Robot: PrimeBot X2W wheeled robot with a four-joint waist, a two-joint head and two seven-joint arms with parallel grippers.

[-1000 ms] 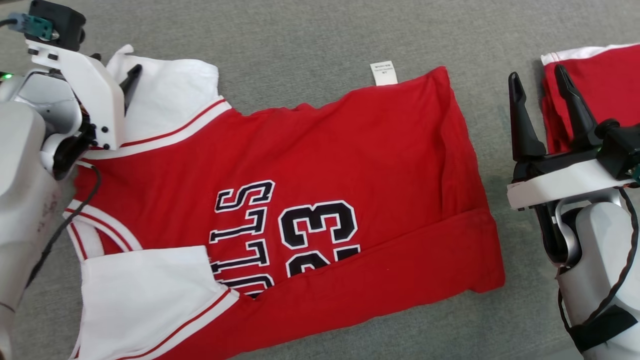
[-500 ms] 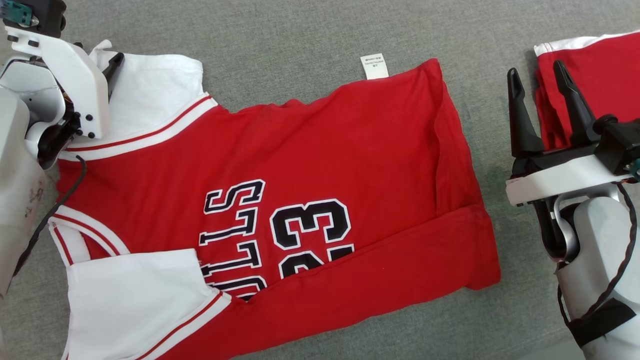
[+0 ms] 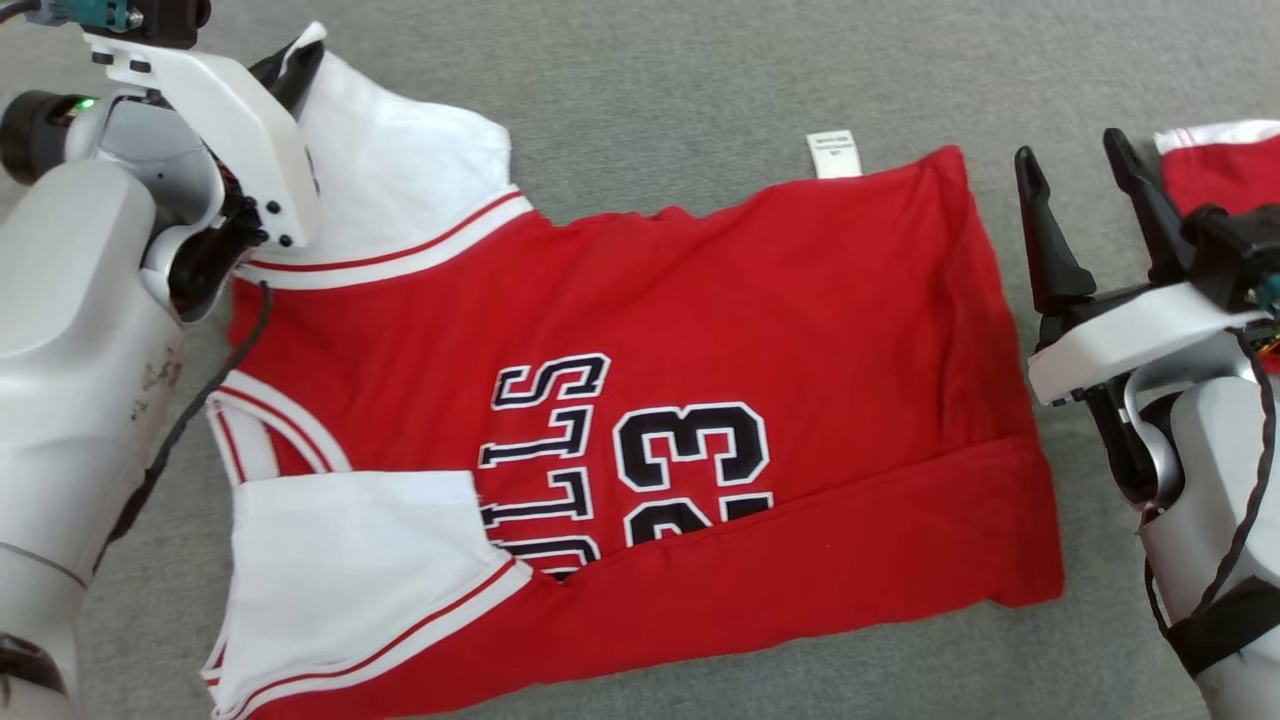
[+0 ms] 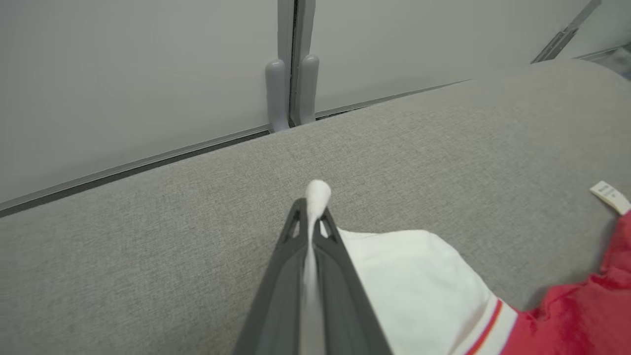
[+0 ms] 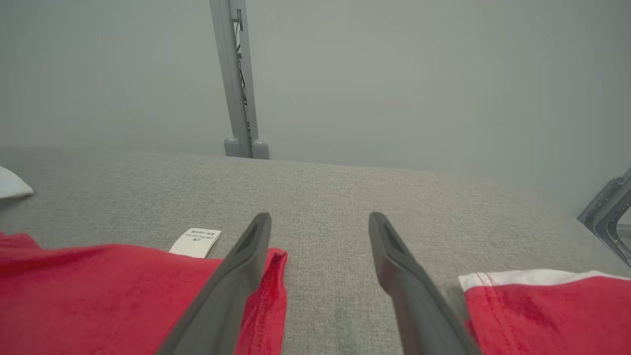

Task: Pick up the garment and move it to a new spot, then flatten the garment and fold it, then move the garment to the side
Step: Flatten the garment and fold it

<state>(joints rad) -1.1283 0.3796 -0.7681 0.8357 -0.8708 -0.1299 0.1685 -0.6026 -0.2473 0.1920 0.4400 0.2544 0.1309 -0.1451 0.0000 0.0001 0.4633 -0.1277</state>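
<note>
The garment, a red jersey with white sleeves and a black "BULLS 23" print, lies spread on the grey cloth surface, its near edge folded up over the print. Its white tag sticks out at the far edge. At the upper left, my left gripper is shut on the tip of the far white sleeve. In the left wrist view that gripper pinches white sleeve cloth between its fingers. My right gripper stands open just right of the garment's hem, holding nothing; the right wrist view shows this gripper with its left finger over the hem.
A second red-and-white garment lies at the far right, beside my right gripper, and shows as the same garment in the right wrist view. Grey wall panels with a post stand beyond the surface's far edge.
My left gripper has shut on the white sleeve tip and raised it a little. The head camera has shifted, so the whole picture sits further right. The right gripper stays open.
</note>
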